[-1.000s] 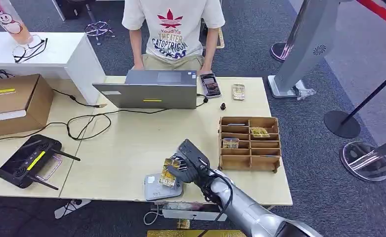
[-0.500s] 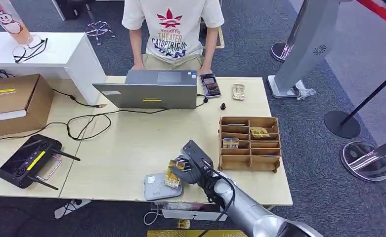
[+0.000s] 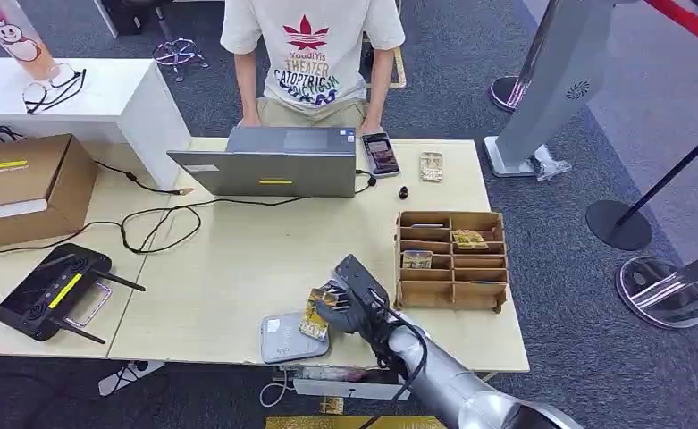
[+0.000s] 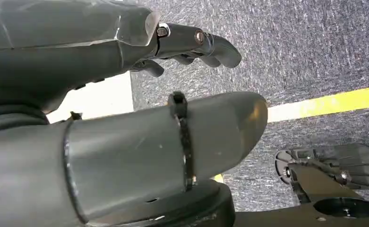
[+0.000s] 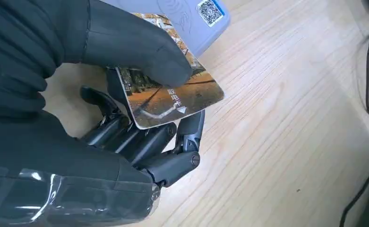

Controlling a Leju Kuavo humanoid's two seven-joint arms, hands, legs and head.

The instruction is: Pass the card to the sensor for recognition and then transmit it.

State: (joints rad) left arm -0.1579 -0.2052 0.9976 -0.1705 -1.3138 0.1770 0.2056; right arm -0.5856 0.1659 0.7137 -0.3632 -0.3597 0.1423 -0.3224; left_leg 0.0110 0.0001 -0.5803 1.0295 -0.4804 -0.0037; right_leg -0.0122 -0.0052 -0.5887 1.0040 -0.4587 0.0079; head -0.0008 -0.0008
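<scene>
Head view shows the grey sensor (image 3: 290, 336) at the table's (image 3: 238, 259) near edge. Just right of it, the right hand (image 3: 349, 299) pinches the card (image 3: 315, 313) over its right edge. Left hand (image 4: 192, 42) hangs above carpet, fingers open, holding nothing.

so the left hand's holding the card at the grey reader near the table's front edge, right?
Not the left hand. The right hand holds the card at the grey reader near the table's front edge, as the head view shows. The left hand hangs over carpet, holding nothing.
</scene>
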